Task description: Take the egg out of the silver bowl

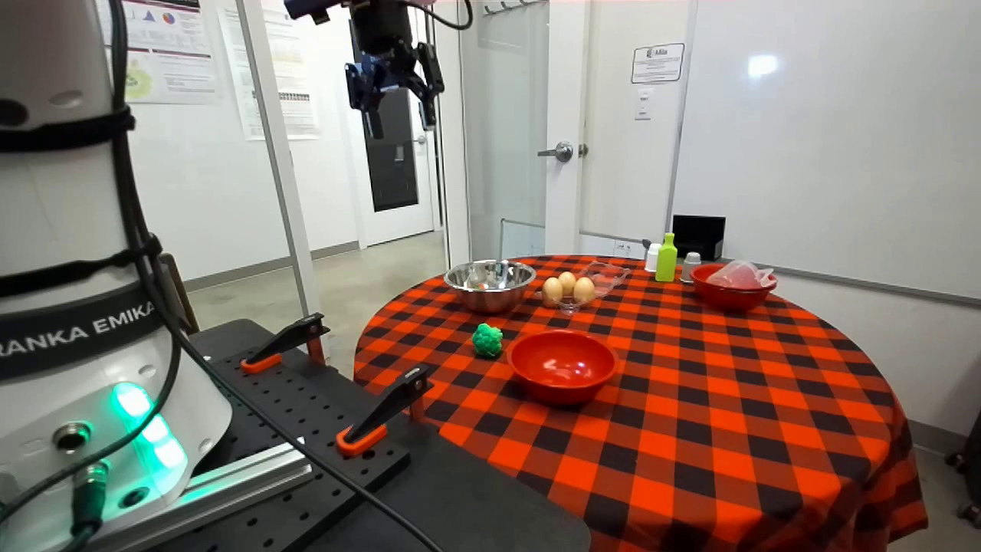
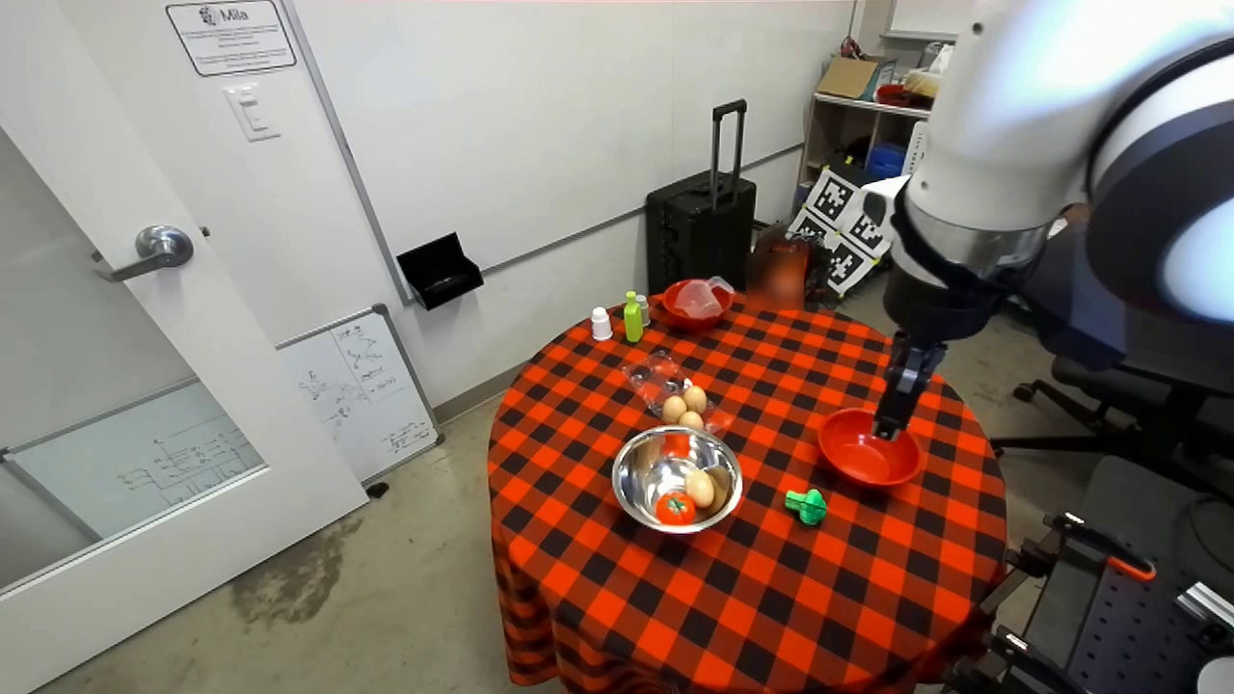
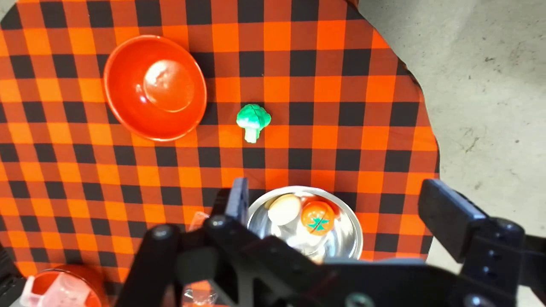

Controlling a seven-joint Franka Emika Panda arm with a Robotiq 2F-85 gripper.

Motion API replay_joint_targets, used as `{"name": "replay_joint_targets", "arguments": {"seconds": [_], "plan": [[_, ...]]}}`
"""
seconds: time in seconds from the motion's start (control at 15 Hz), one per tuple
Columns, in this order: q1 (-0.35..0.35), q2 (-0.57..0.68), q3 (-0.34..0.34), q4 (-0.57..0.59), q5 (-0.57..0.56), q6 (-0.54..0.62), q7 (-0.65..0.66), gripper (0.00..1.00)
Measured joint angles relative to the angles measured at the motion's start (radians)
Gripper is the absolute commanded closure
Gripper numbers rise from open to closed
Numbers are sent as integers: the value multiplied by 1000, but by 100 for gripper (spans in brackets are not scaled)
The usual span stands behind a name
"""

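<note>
Spread wide, my pincer (image 3: 337, 197) hangs well above the level of the silver bowl (image 1: 490, 297). Inside this bowl lies the egg (image 2: 700, 488) (a tomato (image 2: 675, 509) is just beside it); near the bowl is one green broccoli (image 2: 811, 507).

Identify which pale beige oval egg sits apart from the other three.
The pale beige oval egg inside the round shiny silver metal bowl, beside the round red tomato; the other three eggs cluster in the clear plastic carton.

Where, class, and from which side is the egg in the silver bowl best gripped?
Probably grip the egg across its rounded middle, from above: it lies inside the silver bowl, whose wall rises around it, with the tomato close beside.
</note>
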Motion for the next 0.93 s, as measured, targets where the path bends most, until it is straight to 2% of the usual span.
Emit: {"name": "replay_joint_targets", "arguments": {"seconds": [0.33,0.93], "plan": [[3,249,-3,131,-27,81,14,0],[22,632,-65,395,-63,153,171,0]]}}
